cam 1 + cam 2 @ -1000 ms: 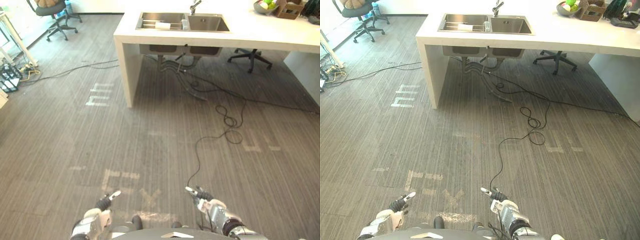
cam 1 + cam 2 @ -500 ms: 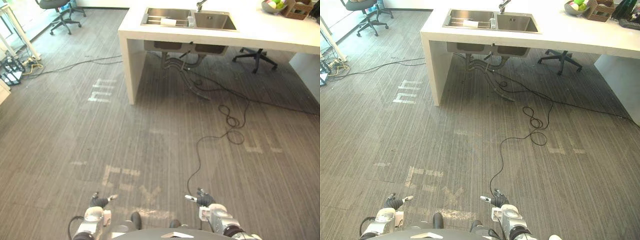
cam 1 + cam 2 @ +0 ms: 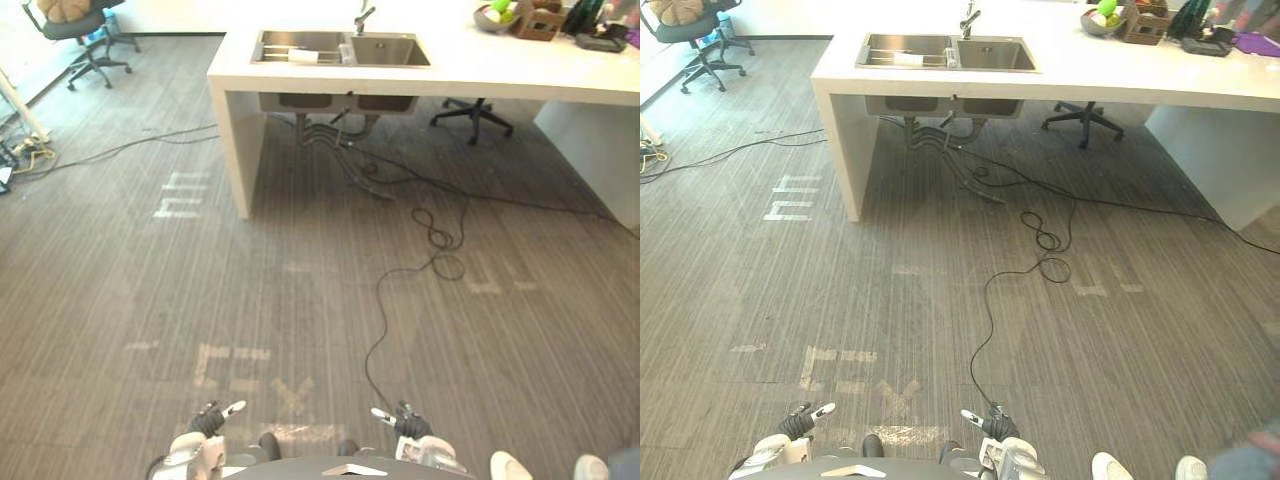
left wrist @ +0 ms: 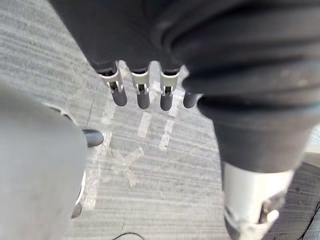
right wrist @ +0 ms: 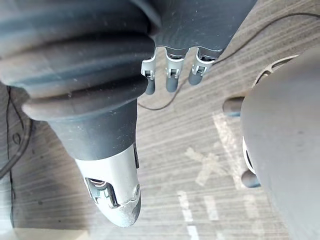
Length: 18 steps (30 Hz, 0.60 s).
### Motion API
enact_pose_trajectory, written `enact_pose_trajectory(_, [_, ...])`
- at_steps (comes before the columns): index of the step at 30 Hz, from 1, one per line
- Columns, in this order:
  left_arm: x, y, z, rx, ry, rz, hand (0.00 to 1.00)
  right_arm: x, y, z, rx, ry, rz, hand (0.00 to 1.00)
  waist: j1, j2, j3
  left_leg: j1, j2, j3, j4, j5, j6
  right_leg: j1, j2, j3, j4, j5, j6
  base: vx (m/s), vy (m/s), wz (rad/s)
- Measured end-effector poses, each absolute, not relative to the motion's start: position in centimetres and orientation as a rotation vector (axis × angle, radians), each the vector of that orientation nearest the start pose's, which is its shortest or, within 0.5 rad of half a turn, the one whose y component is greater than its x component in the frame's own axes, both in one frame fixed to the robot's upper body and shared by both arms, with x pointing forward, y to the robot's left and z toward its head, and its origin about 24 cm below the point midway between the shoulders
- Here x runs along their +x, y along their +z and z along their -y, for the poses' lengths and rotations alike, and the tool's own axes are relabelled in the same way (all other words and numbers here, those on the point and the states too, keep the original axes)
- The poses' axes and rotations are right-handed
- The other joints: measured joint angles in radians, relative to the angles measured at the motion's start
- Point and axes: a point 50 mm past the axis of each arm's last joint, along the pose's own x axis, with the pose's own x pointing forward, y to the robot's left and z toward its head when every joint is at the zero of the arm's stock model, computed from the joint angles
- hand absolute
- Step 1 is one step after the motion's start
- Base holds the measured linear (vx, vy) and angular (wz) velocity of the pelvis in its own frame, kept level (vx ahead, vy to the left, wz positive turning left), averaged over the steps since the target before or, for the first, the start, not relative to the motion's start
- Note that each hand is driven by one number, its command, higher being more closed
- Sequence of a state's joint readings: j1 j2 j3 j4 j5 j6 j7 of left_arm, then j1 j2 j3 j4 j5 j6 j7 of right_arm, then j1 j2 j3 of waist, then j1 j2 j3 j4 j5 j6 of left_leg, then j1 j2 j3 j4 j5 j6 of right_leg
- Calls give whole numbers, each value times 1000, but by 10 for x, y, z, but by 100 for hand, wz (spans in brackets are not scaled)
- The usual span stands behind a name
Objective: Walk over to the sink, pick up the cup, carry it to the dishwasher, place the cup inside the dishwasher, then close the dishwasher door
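Left hand (image 3: 205, 424), right hand (image 3: 411, 427) sit lower; cup (image 3: 346, 52) far ahead in sink (image 3: 392, 50).

Left robot hand (image 3: 203, 435) and right robot hand (image 3: 420, 445) hang low, both loosely open, empty.

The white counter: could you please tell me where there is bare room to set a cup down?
The counter is bare in the broad stretch between the sink and the fruit bowl, and along its front edge. A narrow strip lies free left of the sink. Past that bowl it is crowded with a basket and dark items.
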<state>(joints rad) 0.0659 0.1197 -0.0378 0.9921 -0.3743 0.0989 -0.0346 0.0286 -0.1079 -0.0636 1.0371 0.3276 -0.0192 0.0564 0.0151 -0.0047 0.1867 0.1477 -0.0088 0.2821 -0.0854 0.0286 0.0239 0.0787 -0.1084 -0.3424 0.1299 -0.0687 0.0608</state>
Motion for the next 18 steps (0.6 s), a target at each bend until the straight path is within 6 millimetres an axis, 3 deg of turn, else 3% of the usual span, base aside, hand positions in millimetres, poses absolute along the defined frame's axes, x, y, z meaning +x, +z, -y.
enact_pose_trajectory(2, [103, -159, -193, -264, 219, -1146, 0, 120, -154, 197, 284, -253, -1018, 0, 1, -5, 3, -7, -6, 30, 0, 0, 11, -44, -36, -7, 90, -46, 7, 3, 60, 5])
enact_pose_trajectory(3, [103, -159, -195, -274, 232, -1152, 0, 123, -154, 196, 297, -257, -1013, 0, 3, -9, 6, -10, -6, 46, 0, 2, 23, -55, -65, -41, 135, -70, 3, 75, 27, 4])
enact_pose_trajectory(4, [103, -159, -198, -289, 246, -1145, 0, 126, -153, 196, 298, -255, -1009, 0, 7, -17, 14, -16, -12, 50, 1, 3, 31, -90, -118, -88, 278, -102, -13, 93, 12, 6])
enact_pose_trajectory(6, [105, -158, -200, -303, 259, -1134, 0, 129, -152, 196, 290, -263, -1003, 0, 12, -38, 19, -25, -26, 45, 1, -1, 28, -100, -173, -114, 402, -124, -10, 97, -34, 11])
enact_pose_trajectory(8, [111, -155, -205, -312, 294, -1104, 0, 136, -151, 195, 305, -271, -992, 0, 24, -60, 38, -28, -40, 43, 0, -7, 25, -97, -182, -104, 400, -139, 12, 60, -72, 12])
enact_pose_trajectory(10, [114, -155, -203, -337, 312, -1088, 0, 140, -149, 198, 313, -296, -958, 0, 9, -54, 64, -14, -50, 24, 1, -21, 32, -113, -211, -107, 479, -133, 26, 97, -47, 25])
enact_pose_trajectory(11, [119, -153, -201, -349, 308, -1071, 0, 147, -143, 208, 310, -332, -895, 0, -6, -39, 87, 13, -52, -3, 1, -19, 37, -186, -253, -91, 641, -89, 40, 151, -21, 36])
enact_pose_trajectory(12, [120, -153, -198, -353, 302, -1064, 0, 152, -139, 212, 311, -342, -857, 0, -13, -13, 100, 27, -24, -16, 13, -25, 44, -220, -230, -57, 612, -149, 35, 126, -8, 34])
enact_pose_trajectory(14, [130, -148, -196, -347, 280, -1020, 0, 160, -133, 209, 312, -325, -807, 0, -9, -13, 112, 0, 11, -33, 71, -53, 37, -278, -186, -51, 469, -133, 29, 143, -40, 28])
enact_pose_trajectory(18, [136, -142, -196, -334, 260, -973, 0, 152, -136, 204, 343, -322, -816, 0, -1, -43, 134, 13, 36, -62, 137, -114, -7, -286, -154, -46, 66, 76, 50, 214, -134, 29])
